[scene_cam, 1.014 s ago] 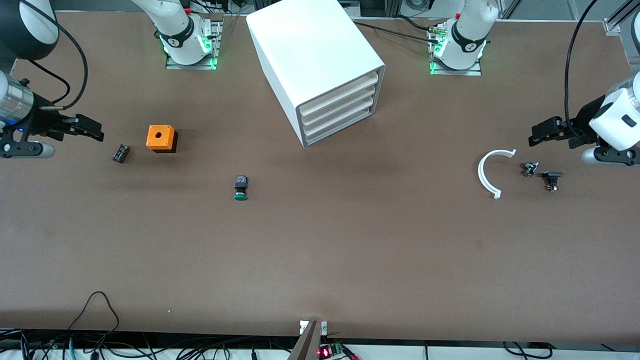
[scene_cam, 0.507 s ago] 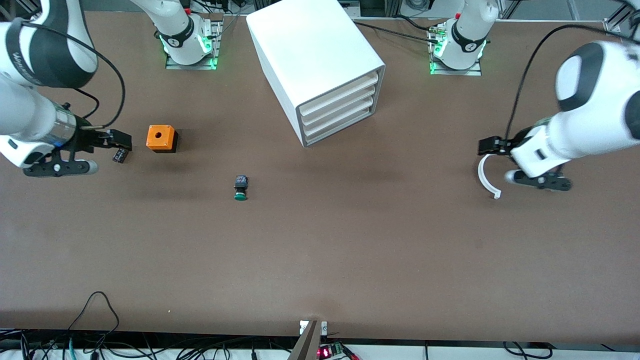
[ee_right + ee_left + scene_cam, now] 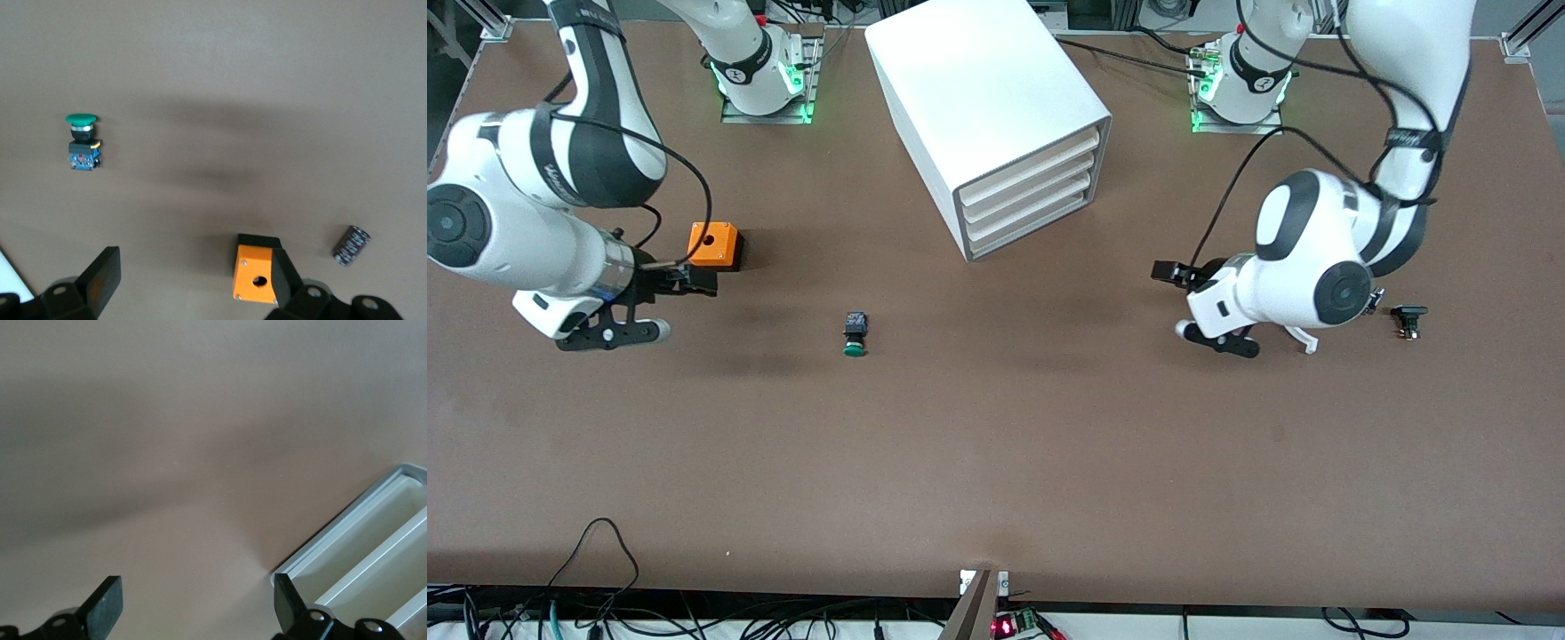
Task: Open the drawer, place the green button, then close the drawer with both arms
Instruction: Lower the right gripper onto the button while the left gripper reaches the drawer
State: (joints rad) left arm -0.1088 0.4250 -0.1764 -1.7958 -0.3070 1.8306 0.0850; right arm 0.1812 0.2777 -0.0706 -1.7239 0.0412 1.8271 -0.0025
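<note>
The white cabinet (image 3: 996,98) stands at the table's back middle, its four stacked cream-fronted drawers (image 3: 1029,191) all pushed in; their corner also shows in the left wrist view as the drawers (image 3: 373,567). The green-capped button (image 3: 855,335) lies on its side on the table, nearer the front camera than the cabinet. It appears in the right wrist view as the button (image 3: 83,141). My right gripper (image 3: 696,281) hangs open and empty just beside the orange cube, its fingers (image 3: 100,279) spread wide. My left gripper (image 3: 1172,276) hangs open and empty over bare table toward the left arm's end, fingers (image 3: 103,608) apart.
An orange cube with a hole (image 3: 713,245) sits by the right gripper, and a small black cylinder (image 3: 351,245) lies beside it. Under the left arm a white curved piece (image 3: 1305,339) peeks out, with a small black part (image 3: 1408,318) next to it. Cables (image 3: 596,569) run along the front edge.
Both arms swung in from the table's ends toward the middle. The right gripper reached the orange cube; the left gripper passed over the white curved piece. Both stayed open.
</note>
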